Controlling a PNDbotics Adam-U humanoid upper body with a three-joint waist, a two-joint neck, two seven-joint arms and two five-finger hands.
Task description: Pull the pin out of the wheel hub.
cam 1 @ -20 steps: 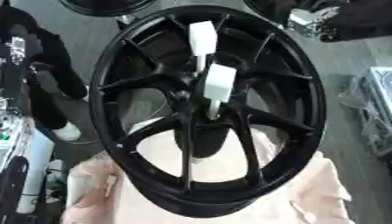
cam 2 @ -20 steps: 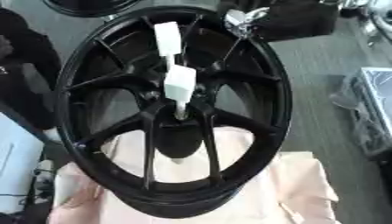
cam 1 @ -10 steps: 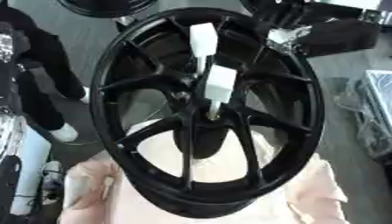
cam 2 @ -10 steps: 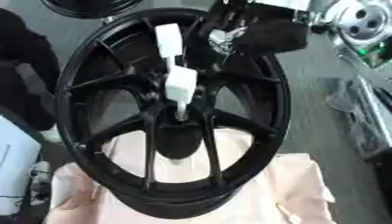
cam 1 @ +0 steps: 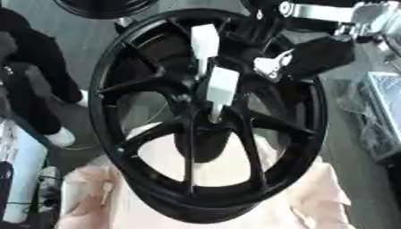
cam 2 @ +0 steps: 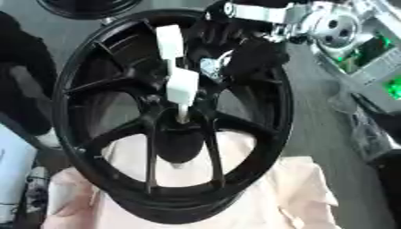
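Note:
A black multi-spoke wheel hub (cam 1: 106, 112) lies tilted on a pale pink cloth (cam 1: 313, 201). From its centre bore a white pin (cam 1: 222, 86) sticks up, a thin stem carrying a white block, with a second white block (cam 1: 204, 39) above it. My right hand (cam 2: 252, 56), black with a silver wrist, reaches in from the upper right over the wheel's far right spokes, just right of the pin's blocks. Blur and the dark wheel behind it hide how it is posed. My left hand does not show.
A second dark wheel (cam 1: 102, 5) lies at the top edge. Dark shapes and a white shoe (cam 1: 61, 136) are on the left, a white object (cam 1: 23, 170) at the lower left. Silver and green equipment (cam 2: 368, 49) crowds the right side.
My right arm has come in from the upper right and moved down and left over the wheel, ending beside the pin. The pin and wheel have stayed put.

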